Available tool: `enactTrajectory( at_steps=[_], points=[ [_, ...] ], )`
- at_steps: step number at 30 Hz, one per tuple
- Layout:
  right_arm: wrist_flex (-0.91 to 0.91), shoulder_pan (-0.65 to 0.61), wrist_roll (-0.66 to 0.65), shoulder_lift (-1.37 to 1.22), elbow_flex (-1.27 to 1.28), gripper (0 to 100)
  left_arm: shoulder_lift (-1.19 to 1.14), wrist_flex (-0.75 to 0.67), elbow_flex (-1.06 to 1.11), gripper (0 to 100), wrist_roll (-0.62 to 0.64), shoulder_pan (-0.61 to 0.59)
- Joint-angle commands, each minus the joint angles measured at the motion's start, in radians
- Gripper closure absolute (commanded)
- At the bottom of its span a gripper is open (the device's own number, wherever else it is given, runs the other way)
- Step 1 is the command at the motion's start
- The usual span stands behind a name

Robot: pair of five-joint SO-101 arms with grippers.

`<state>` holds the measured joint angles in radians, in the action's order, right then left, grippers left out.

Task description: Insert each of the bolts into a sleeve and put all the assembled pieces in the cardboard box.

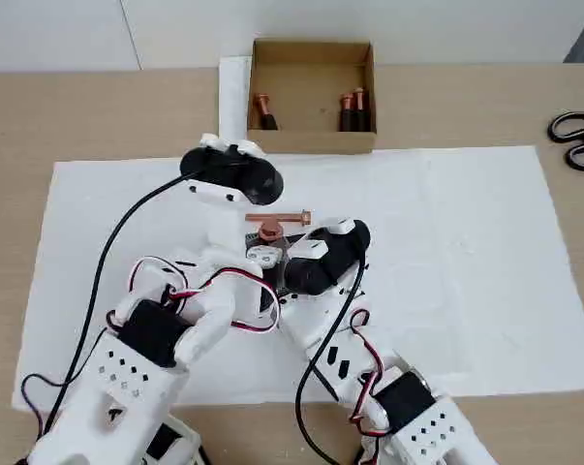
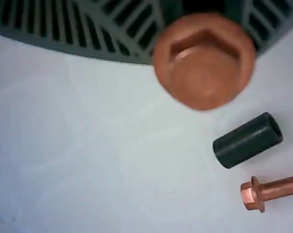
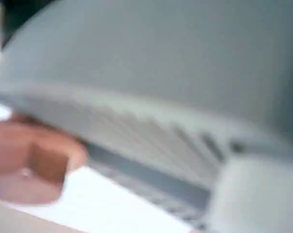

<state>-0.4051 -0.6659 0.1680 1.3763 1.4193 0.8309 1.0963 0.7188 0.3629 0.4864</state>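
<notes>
You are midway through, by the look of it. Three assembled pieces [image 1: 262,109] already stand in the cardboard box [image 1: 313,141] at the far side of the bench [image 1: 78,107], one on one side and two together on the other.

The step in hand centres on a copper bolt [image 2: 204,58]. It is held head-up over the white sheet [image 1: 485,242], where the left end effector [image 1: 260,254] and the right end effector [image 1: 306,250] meet. In the left wrist view its hex head sits against a dark ribbed jaw. Its shank is hidden, so you cannot tell whether it already wears a sleeve. Nor can you tell which end effector has the bolt, or whether either is spread or pressed together.

Just beyond it a loose bolt [image 2: 270,190] lies flat on the sheet, with a black sleeve [image 2: 248,141] lying beside it but not touching it. These are probably the last pair.

- **If the held bolt is sleeved:** your next move is to carry it to the box and lower it in without hitting the pieces standing there.
- **If it is not:** you need shank and bore lined up on one axis before pushing.

The scissors [image 1: 577,136] lie well apart from the work.
</notes>
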Motion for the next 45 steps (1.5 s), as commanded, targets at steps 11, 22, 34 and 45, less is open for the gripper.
enactTrajectory(
  at_steps=[11, 22, 34, 45],
  points=[
    [0.027, 0.005, -0.002, 0.024, -0.012, 99.5, 0.011, 0.055, -0.013, 85, -0.018, 0.008],
    [0.027, 0.005, -0.002, 0.024, -0.012, 99.5, 0.012, 0.06, -0.021, 83, -0.018, 0.006],
    [0.025, 0.005, -0.002, 0.024, -0.012, 99.5, 0.012, 0.061, -0.133, 83, -0.018, -0.06],
    [0.025, 0.005, -0.002, 0.024, -0.012, 99.5, 0.014, 0.061, -0.163, 83, -0.021, -0.087]
  ],
)
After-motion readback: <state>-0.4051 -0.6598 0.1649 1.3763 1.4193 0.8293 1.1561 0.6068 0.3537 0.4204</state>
